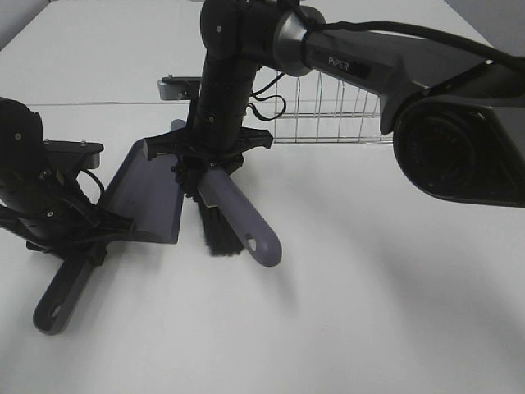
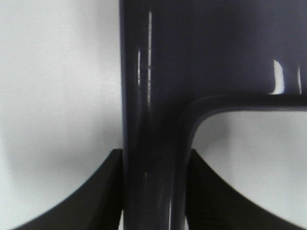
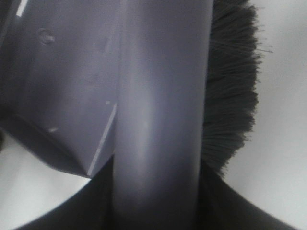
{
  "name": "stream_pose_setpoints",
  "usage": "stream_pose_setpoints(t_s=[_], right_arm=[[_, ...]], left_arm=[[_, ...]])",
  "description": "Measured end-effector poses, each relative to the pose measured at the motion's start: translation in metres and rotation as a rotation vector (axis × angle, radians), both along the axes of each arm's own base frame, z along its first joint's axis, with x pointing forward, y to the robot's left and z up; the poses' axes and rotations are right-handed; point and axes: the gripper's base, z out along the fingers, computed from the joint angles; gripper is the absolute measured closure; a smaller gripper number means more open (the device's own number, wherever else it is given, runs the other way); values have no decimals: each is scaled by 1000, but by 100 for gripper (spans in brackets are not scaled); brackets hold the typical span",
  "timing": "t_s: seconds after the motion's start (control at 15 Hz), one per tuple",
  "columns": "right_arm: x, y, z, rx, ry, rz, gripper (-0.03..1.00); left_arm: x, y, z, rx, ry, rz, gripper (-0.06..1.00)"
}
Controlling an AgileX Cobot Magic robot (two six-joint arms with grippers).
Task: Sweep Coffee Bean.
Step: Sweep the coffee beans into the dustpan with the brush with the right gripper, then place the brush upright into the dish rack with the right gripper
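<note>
1. In the high view the left gripper (image 1: 86,238) is seen closed on the handle of the dustpan (image 1: 143,193); the right gripper (image 1: 209,168) is closed on the brush (image 1: 238,217), whose bristles (image 1: 220,236) point down at the table (image 1: 369,312) just beside the pan's edge; a wire rack (image 1: 328,107) stands behind.
2. In the left wrist view the dustpan's handle is shown, clamped on both sides between the fingers (image 2: 96,201); only part of the pan is shown there.
3. In the right wrist view the brush handle fills the middle, with bristles on one side and the pan's floor on the other; both are blurred.
4. The coffee beans cannot be made out in any view; part of the pan is covered by the right arm in the high view.
</note>
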Motion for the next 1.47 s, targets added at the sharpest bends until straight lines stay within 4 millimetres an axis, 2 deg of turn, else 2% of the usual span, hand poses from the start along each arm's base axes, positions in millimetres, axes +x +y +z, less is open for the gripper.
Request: stream_pose_setpoints(t_s=[0.13, 0.33, 0.47, 0.6, 0.73, 0.8, 1.13, 1.27, 1.47], right_arm=[[-2, 9, 1, 107, 42, -19, 62], [-1, 11, 5, 124, 32, -21, 62], [2, 9, 26, 125, -37, -11, 62], [6, 1, 63, 89, -158, 1, 62], [7, -13, 95, -4, -269, -2, 62], [8, -20, 103, -59, -313, -1, 62], [18, -46, 130, -219, -480, -27, 62], [28, -68, 140, -183, -453, -82, 62], [36, -120, 152, -178, -391, -180, 62]], left_arm=[[0, 0, 0, -1, -1, 2, 59], [0, 0, 0, -1, -1, 2, 59], [0, 0, 0, -2, -1, 2, 59], [0, 0, 0, -3, -2, 2, 59], [0, 0, 0, -3, -2, 2, 59], [0, 0, 0, -3, -2, 2, 59], [0, 0, 0, -2, -2, 1, 59], [0, 0, 0, -2, -2, 1, 59], [0, 0, 0, -2, -1, 1, 59]])
